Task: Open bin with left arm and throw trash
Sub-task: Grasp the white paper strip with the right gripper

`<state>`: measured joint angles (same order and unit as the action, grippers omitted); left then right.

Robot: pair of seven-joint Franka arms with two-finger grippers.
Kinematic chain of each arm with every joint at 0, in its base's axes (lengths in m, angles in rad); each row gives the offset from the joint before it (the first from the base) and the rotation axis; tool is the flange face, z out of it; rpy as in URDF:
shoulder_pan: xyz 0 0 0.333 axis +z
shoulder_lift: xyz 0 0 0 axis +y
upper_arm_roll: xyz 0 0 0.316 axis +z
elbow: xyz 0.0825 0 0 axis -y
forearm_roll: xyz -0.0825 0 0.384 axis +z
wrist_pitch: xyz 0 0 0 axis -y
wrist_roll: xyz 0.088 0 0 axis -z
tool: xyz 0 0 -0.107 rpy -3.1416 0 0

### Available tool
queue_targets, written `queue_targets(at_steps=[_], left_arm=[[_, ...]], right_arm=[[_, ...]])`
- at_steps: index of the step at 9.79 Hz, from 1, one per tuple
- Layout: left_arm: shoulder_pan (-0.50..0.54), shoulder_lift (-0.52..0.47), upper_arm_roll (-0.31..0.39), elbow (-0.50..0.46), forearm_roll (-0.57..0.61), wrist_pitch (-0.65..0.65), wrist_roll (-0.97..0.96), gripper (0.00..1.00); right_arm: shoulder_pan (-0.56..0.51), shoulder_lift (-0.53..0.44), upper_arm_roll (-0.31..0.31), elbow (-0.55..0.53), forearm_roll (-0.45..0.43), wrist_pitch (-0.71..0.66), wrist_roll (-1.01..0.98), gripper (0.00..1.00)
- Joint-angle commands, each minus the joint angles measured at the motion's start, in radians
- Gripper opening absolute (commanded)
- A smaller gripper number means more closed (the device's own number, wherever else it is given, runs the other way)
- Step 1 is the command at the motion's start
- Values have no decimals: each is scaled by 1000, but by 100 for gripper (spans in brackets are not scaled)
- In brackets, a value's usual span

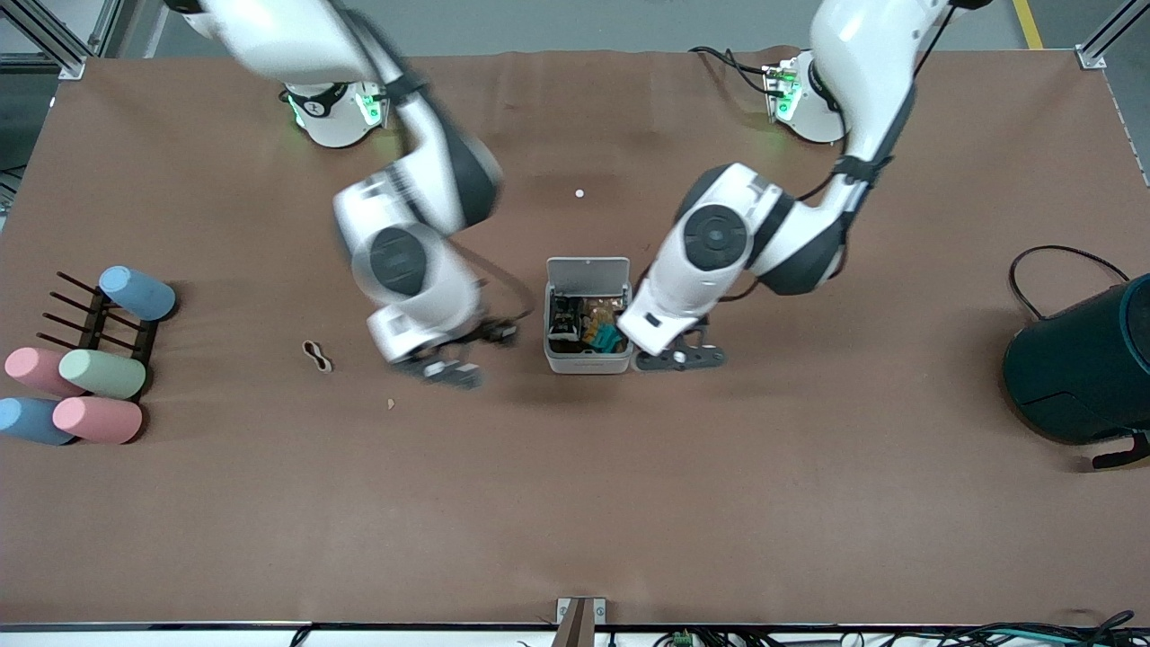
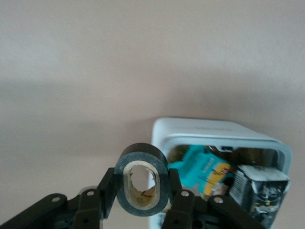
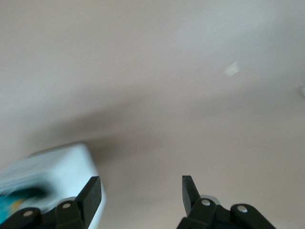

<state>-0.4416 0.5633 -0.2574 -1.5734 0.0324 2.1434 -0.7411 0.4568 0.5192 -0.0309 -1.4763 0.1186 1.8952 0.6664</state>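
The white-grey bin [image 1: 586,362] stands mid-table with its lid [image 1: 588,271] raised. Inside lie a black printed wrapper [image 1: 563,320] and teal and orange packets. My left gripper [image 1: 679,358] is high beside the bin, toward the left arm's end, shut on the dark tape roll [image 2: 143,150], which it squeezes into an oval. The left wrist view shows the open bin [image 2: 190,130] with the wrapper [image 2: 261,192] in it. My right gripper [image 1: 447,368] is open and empty, high beside the bin toward the right arm's end. The pale figure-eight band [image 1: 316,356] lies on the table.
A rack with pastel cups [image 1: 101,374] stands at the right arm's end. A large dark teal cylinder [image 1: 1083,368] with a cable lies at the left arm's end. A small crumb [image 1: 391,404] lies nearer the front camera than the band. The right wrist view shows the bin's corner [image 3: 59,167].
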Motion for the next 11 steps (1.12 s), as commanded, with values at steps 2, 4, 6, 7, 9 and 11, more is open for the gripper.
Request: queue_targets(at_steps=[2, 4, 6, 7, 9, 11], left_arm=[[-57, 62, 4, 72, 1, -14, -90, 8], [-54, 55, 4, 72, 7, -14, -83, 99], [-28, 21, 16, 72, 8, -26, -83, 100], [9, -3, 13, 70, 6, -57, -83, 100], [87, -72, 17, 72, 8, -115, -74, 100], [211, -152, 6, 72, 1, -204, 111, 100]], right_arm=[[-246, -99, 19, -252, 4, 134, -346, 79], [-369, -97, 19, -387, -19, 329, -550, 82], [-430, -93, 19, -465, -66, 471, -678, 84], [-432, -76, 19, -467, -101, 482, -692, 85], [-428, -67, 20, -572, -189, 580, -767, 95], [-422, -68, 22, -677, -191, 750, -824, 97]])
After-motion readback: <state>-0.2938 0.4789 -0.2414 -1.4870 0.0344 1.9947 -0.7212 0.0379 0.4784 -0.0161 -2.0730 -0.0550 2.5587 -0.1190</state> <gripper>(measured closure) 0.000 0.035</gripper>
